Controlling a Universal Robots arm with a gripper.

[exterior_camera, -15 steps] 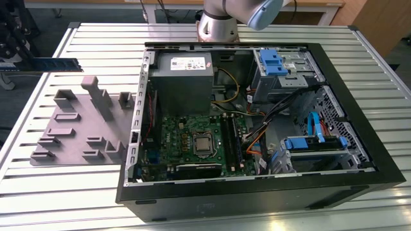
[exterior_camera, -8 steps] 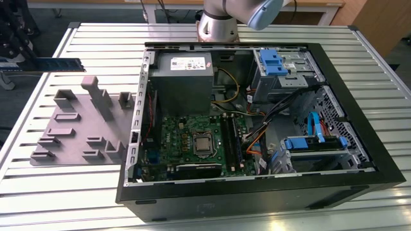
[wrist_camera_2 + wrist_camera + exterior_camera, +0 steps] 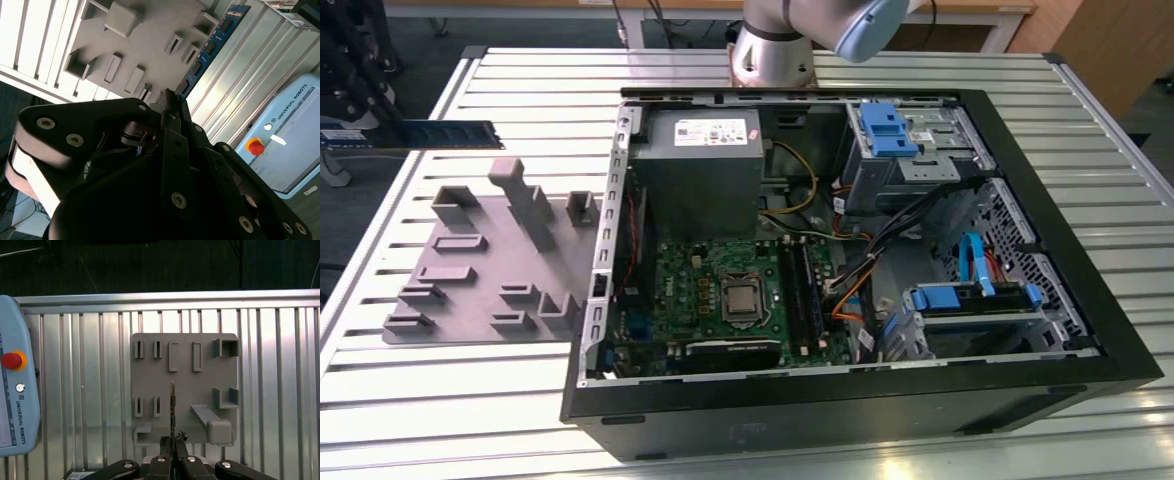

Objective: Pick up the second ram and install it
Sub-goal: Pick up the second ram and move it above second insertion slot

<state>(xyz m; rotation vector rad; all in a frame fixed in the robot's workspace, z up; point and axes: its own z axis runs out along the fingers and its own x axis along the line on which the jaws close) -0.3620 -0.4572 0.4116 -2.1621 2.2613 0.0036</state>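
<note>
While jaws stay out of direct reading, gripper (image 3: 172, 442) looks clamped on second ram (image 3: 173, 407), stick edge-on over grey tray (image 3: 150, 390) in first wrist view. Exterior view: ram (image 3: 450, 134) held level at far left, off table (image 3: 1067, 100), well apart from open computer case (image 3: 1067, 330) and motherboard (image 3: 720, 300). Edge-on hold likely suits slot insertion. Gripper body hides ram's near end; motherboard slots hard to make out.
</note>
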